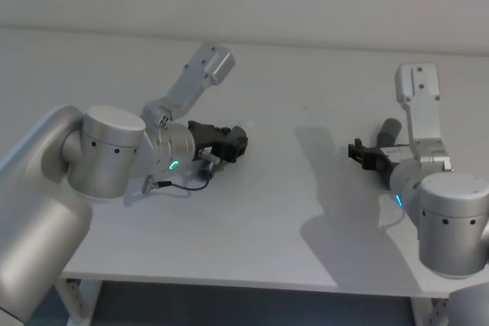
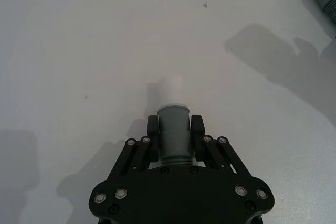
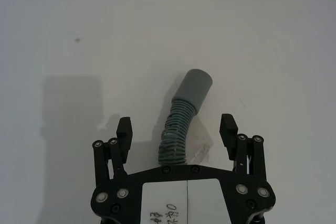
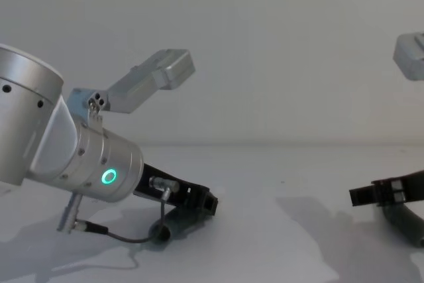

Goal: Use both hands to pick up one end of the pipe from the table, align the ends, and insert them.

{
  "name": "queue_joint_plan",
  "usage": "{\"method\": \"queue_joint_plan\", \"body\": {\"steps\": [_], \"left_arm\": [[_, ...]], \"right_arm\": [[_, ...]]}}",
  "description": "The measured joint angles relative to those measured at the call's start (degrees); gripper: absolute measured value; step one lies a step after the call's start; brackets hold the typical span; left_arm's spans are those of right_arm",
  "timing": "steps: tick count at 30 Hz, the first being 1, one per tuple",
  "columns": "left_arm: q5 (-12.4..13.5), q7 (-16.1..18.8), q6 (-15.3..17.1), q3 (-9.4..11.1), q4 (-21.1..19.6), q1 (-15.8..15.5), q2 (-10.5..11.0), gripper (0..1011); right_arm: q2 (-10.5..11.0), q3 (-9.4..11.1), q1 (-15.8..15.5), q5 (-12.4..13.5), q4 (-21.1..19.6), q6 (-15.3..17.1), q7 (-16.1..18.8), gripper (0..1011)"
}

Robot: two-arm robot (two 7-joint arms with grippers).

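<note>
The black plastic two-finger left gripper [image 2: 175, 129], on the silver wrist w/ the green glowing ring [image 1: 173, 164], has its fingers [image 2: 153, 127] clamped on one short dark grey pipe piece [image 2: 173, 121], just behind its narrower white spigot [image 2: 170, 88]. Gripping that close to the mouth prob. leaves the spigot sticking out free in front, so it can be steered straight. It's low at the left side of the matt, pale grey-white counter [image 1: 267, 219]; can't tell if it's lifted clear.

The black two-finger right gripper [image 3: 176, 129] is down at the counter's right side w/ fingers [image 3: 228, 128] spread wide, one on each side of the second piece, a dark grey ribbed bent tube [image 3: 176, 135], not touching it. Its round grey socket collar [image 3: 195, 88] lies ahead of the fingertips, on the counter. Straddling the ribbed part behind the collar prob. sets up a matching grasp & keeps the socket mouth clear for the spigot.

The 2 pieces are well apart. Step in hand, I'd judge: the right-side pickup. Aligning & inserting are not yet done.
</note>
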Motion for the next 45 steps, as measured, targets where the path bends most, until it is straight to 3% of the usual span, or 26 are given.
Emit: {"method": "queue_joint_plan", "body": {"steps": [21,27,34,45], "left_arm": [[0.0,0.0,0.0,0.0,0.0,0.0,0.0,347],[0.0,0.0,0.0,0.0,0.0,0.0,0.0,347],[0.0,0.0,0.0,0.0,0.0,0.0,0.0,347],[0.0,0.0,0.0,0.0,0.0,0.0,0.0,347]], "right_arm": [[-3.3,1.7,1.0,-0.5,2.3,3.6,-1.7,993],[-3.8,2.0,1.1,-0.6,2.6,4.0,-1.7,875],[-4.2,2.2,1.2,-0.6,2.7,4.3,-1.8,652],[-4.4,2.3,1.2,-0.6,2.9,4.6,-1.9,539]]}}
